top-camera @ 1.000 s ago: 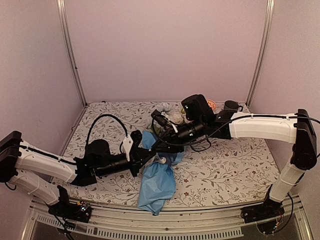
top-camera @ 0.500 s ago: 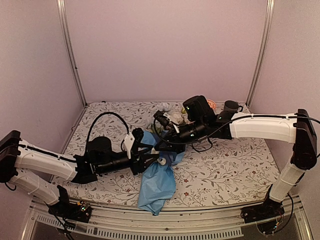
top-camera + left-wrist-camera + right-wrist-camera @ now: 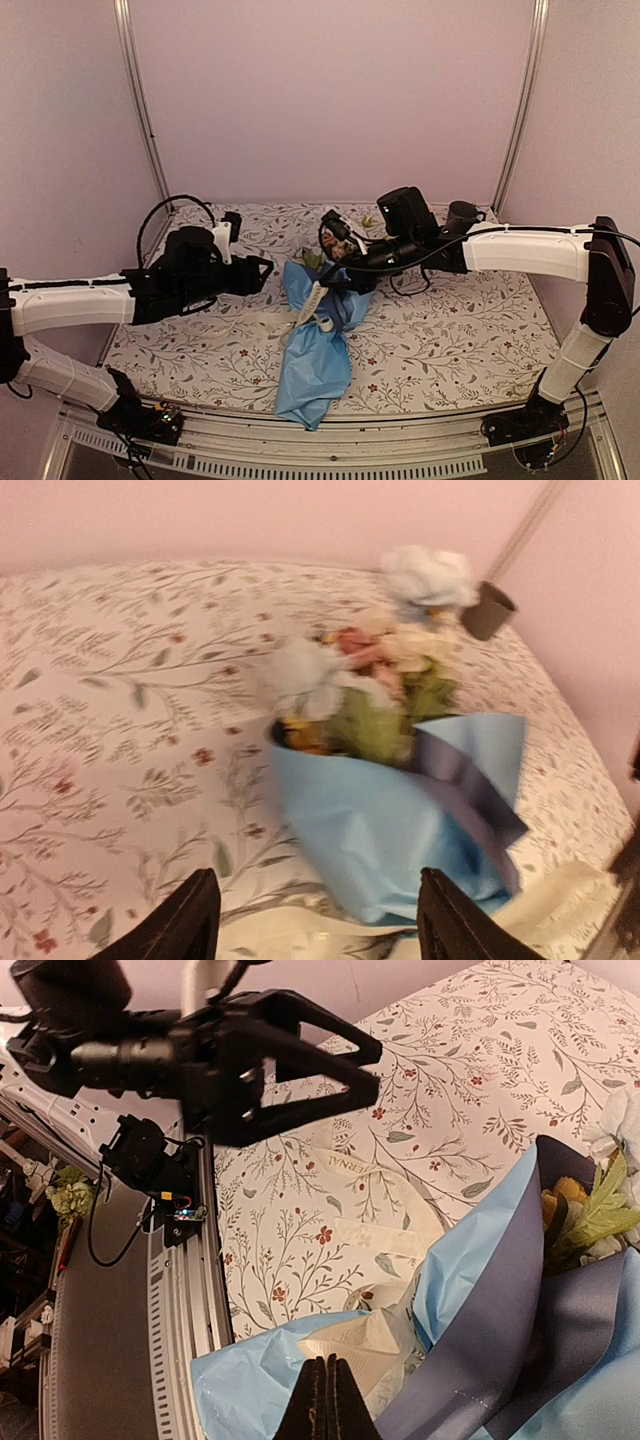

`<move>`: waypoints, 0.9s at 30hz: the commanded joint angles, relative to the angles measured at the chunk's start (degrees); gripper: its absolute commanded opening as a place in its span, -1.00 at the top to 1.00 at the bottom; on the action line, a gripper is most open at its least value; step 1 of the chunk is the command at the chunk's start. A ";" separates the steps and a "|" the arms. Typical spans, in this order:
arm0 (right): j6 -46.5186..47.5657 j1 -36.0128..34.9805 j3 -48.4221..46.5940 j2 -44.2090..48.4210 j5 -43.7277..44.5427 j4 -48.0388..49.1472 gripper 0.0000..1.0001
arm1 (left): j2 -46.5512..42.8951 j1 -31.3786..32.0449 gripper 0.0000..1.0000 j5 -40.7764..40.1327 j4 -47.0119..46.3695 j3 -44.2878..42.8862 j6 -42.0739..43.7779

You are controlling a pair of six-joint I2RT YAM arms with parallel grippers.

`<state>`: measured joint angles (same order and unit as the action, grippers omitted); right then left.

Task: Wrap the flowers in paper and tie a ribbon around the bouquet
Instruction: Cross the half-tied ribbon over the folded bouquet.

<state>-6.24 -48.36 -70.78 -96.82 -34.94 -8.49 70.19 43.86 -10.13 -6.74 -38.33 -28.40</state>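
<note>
Bouquet: the bouquet [image 3: 316,350], a long cone of blue sheet with blooms at its far end, lay on the white leaf-printed tablecloth [image 3: 450,340] between the two arms, its stem end toward the near edge.
Paper: the thin square paper [image 3: 380,830], light blue on one face and dark navy on the other, was folded round the stems. One navy-lined flap stood loose at the mouth.
Flowers: the artificial flowers [image 3: 370,680], white, cream, pink and pale blue with green leaves, stuck out of the wide mouth. Their stems were hidden inside.
Ribbon: the flat, narrow cream-white ribbon [image 3: 380,1225] sat bunched at the waist of the cone, and a long loose tail lay on the cloth on the left arm's side.
Left gripper: the left gripper [image 3: 318,880] hung well apart from the cone, its fingers spread wide with nothing between them.
Right gripper: the right gripper [image 3: 325,1365] was at the waist, its fingers pressed together and its tips against the bunched ribbon. Whether a strand was pinched could not be told.
Done: the wrapping looked complete, and the ribbon was already at the cone.
Left to do: the tie seemed unfinished. Whether a knot held could not be told, and the loose tail probably needed drawing in.
</note>
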 commanded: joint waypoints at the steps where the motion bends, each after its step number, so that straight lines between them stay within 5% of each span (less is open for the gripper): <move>1: -0.01 -0.06 0.98 0.93 -1.64 2.14 1.00 | 2.01 -8.80 -0.43 -1.43 19.87 0.82 -6.60; 10: 0.62 -0.02 1.00 0.33 -4.41 1.94 1.00 | 7.28 -10.11 -0.58 1.76 15.42 9.12 -8.41; 17: 0.28 -0.01 0.79 -0.01 -5.45 1.11 1.00 | 15.47 -9.94 -0.50 2.45 15.24 8.27 -6.84; 20: 0.09 -0.01 0.12 -0.32 -5.21 0.40 1.00 | 16.07 -9.76 -0.06 4.51 14.57 9.06 -6.21; 24: -0.66 0.00 -0.89 -1.18 -3.95 0.05 1.00 | 14.59 -9.68 0.98 9.15 13.00 11.24 -6.11; 27: -1.36 -0.04 -1.79 -2.29 -3.41 0.06 1.00 | 11.32 -8.70 1.00 9.80 13.03 12.74 -7.29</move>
<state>-6.63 -48.36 -70.61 -97.21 -39.29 -7.94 83.15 34.13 -5.76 1.83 -29.32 -34.46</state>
